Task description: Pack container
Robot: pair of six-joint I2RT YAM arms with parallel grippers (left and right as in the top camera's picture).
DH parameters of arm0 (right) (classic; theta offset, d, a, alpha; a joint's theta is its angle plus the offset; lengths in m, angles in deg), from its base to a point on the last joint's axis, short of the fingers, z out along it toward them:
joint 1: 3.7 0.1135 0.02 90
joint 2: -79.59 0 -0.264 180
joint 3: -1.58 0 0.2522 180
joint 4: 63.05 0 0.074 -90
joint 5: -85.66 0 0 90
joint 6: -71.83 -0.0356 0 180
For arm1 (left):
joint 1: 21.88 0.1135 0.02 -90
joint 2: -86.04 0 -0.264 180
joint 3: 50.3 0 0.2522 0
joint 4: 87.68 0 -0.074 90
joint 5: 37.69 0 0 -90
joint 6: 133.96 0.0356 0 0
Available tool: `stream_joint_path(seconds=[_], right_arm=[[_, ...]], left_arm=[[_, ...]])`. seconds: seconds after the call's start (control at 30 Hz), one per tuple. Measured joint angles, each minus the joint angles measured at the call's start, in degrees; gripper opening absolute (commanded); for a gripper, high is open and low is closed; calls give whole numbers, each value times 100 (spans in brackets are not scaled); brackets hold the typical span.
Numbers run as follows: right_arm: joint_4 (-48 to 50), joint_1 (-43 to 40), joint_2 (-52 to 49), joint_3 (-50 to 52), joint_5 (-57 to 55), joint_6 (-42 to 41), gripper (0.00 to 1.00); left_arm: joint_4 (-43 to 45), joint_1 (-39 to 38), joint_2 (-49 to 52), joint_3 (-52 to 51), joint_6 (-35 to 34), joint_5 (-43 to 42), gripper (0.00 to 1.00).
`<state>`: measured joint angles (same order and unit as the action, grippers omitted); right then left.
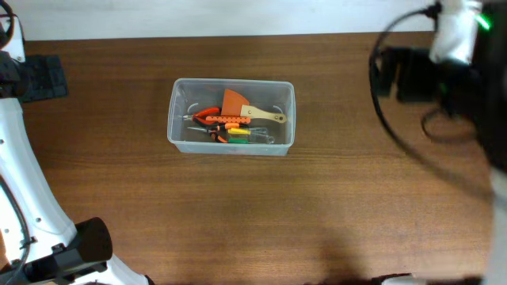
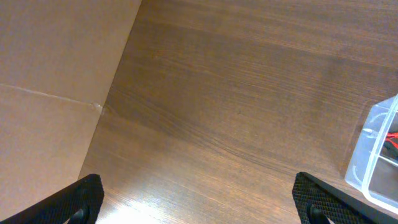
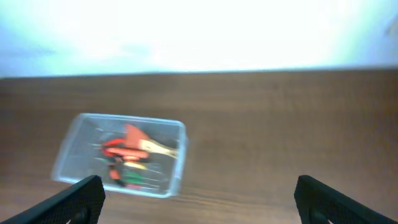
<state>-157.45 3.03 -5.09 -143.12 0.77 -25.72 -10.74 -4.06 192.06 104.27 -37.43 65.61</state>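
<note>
The clear plastic container (image 1: 181, 119) stands on the wooden table, left of centre. Inside lie an orange scraper with a wooden handle (image 1: 242, 107), red-handled pliers (image 1: 207, 119) and coloured screwdrivers (image 1: 238, 136). The right wrist view shows the container (image 3: 78, 146), blurred, at the lower left. The left wrist view shows only its corner (image 2: 376, 158) at the right edge. My left gripper (image 2: 199, 202) is open and empty over bare table. My right gripper (image 3: 199, 199) is open and empty, high above the table. Both grippers' jaws show in the overhead view.
The left arm's white links (image 1: 24, 190) run along the left edge of the overhead view, with a black gripper (image 1: 36, 77) at the back left. The right arm with black cables (image 1: 428, 87) sits at the back right. The left wrist view shows the table's edge (image 2: 106, 106).
</note>
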Motion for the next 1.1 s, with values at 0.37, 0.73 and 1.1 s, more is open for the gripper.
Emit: stream_joint_path(seconds=[0.37, 0.73, 1.1], right_arm=[[2271, -107, 3117, 3580, -1390, 343, 98], [4474, -564, 6096, 8939, -1233, 393, 98], [4544, -691, 7130, 10874, -798, 396, 98]], left_arm=[[-9, 0, 0, 0, -15, -7, 99], [-4, 0, 0, -4, -17, -42, 99], [-7, 0, 0, -7, -17, -42, 99]])
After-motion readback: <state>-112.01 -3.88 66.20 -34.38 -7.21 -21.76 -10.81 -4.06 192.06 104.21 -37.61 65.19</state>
